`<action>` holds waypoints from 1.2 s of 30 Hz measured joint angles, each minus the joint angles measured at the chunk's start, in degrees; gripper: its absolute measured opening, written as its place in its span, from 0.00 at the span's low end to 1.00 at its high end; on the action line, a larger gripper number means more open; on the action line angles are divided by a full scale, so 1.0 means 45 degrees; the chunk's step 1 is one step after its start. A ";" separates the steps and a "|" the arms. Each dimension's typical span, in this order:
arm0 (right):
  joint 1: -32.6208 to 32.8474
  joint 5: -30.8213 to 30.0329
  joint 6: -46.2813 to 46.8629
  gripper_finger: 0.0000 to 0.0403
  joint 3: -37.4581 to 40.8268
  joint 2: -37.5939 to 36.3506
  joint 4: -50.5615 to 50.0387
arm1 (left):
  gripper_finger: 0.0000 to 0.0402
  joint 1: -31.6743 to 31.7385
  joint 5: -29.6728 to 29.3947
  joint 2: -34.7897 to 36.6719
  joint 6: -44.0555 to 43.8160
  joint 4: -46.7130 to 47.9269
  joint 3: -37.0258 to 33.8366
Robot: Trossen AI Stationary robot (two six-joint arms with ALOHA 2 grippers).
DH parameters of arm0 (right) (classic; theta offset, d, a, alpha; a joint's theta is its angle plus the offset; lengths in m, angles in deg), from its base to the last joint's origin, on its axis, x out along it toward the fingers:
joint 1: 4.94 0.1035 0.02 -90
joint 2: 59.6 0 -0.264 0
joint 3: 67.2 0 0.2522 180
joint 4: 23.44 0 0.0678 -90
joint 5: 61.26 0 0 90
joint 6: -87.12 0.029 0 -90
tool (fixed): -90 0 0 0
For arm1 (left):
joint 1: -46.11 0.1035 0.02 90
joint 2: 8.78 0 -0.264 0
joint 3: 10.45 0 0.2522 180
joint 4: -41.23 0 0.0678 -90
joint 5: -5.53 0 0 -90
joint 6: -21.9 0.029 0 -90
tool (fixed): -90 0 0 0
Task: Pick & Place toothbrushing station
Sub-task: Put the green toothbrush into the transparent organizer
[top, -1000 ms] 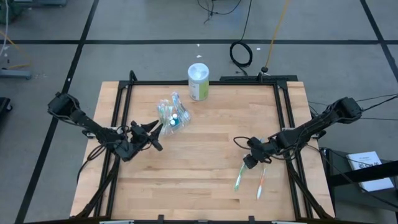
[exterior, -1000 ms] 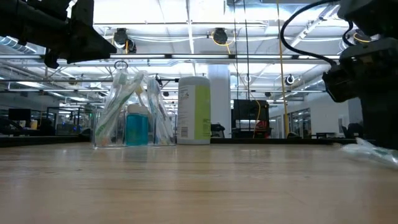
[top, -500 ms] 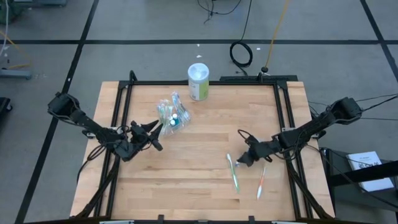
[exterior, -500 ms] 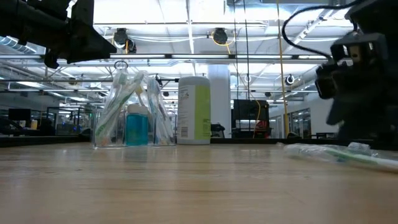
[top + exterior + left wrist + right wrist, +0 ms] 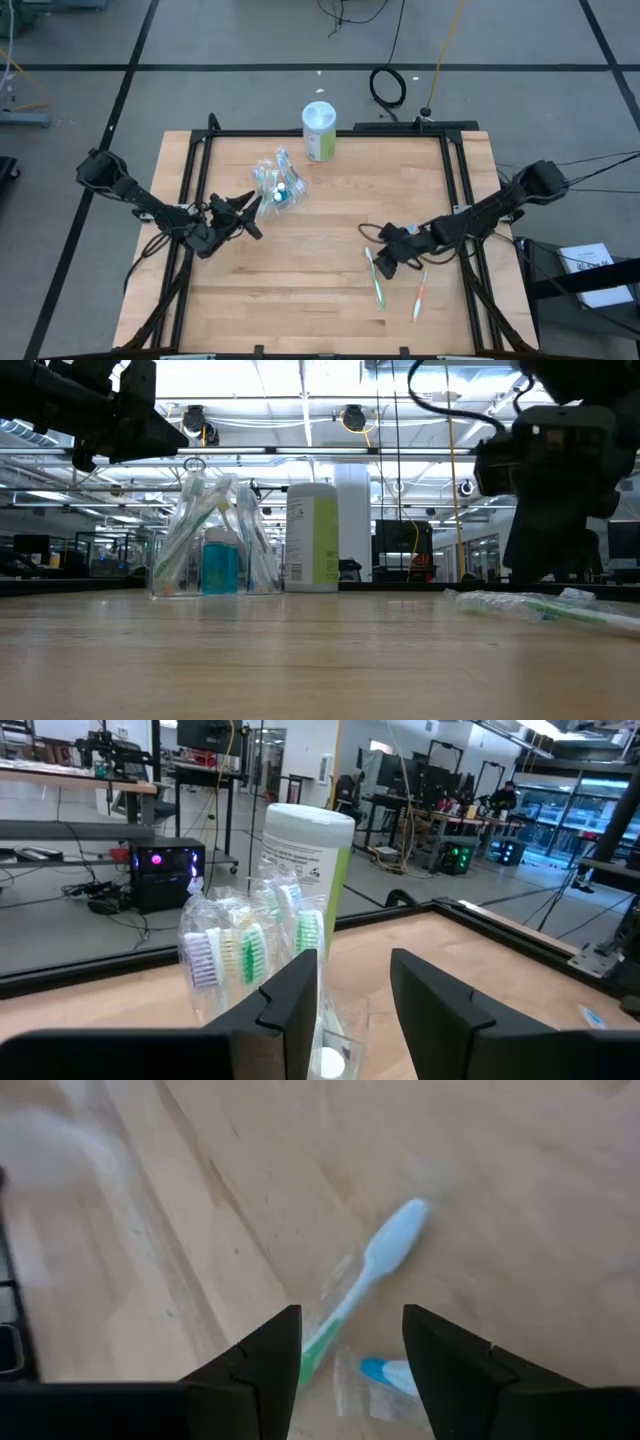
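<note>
— Hovering low over the table (image 5: 320, 300), the right gripper (image 5: 383, 265) has its two fingers spread with nothing between them, and the green toothbrush (image 5: 375, 277) lies flat on the wood right under it. How would you take that one?

— By the middle of the handle, across its width. It looks slim, light and stiff, and it seems to sit in a clear wrapper, so I'd expect it to be slippery and to skate on the wood if one finger touches first. In the right wrist view the pale head (image 5: 398, 1230) points away and the green handle (image 5: 318, 1345) runs back between the fingers — that handle is the place.

— And the orange toothbrush (image 5: 419, 293)?

— Just beside the green one, on the side nearer the table's right edge, also lying flat. Same handling, I'd judge.

— Where does the rest stand?

— The clear container (image 5: 275, 186) is toward the back left of the table, upright, with brushes and a blue bottle (image 5: 220, 564) inside. It looks stiff and hard-walled, but it could still tip. A white and green canister (image 5: 319, 132) stands just behind it.

— The left gripper (image 5: 252, 207)?

— Beside the container, fingers parted and holding nothing. In its wrist view the bristle heads (image 5: 250, 948) show just ahead of the fingers.
</note>
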State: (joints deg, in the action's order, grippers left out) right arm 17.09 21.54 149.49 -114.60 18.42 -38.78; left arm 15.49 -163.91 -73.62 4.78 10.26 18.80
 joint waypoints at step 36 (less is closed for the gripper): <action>-0.1392 0.1697 -0.4990 0.02 -0.0625 0.2102 0.6137 | 0.33 -0.0009 0.0780 0.0000 0.0204 -0.0024 0.0005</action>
State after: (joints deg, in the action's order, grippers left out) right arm 10.83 29.17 127.04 -117.41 27.88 -11.16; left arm 15.45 -160.40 -73.62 5.70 10.15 18.82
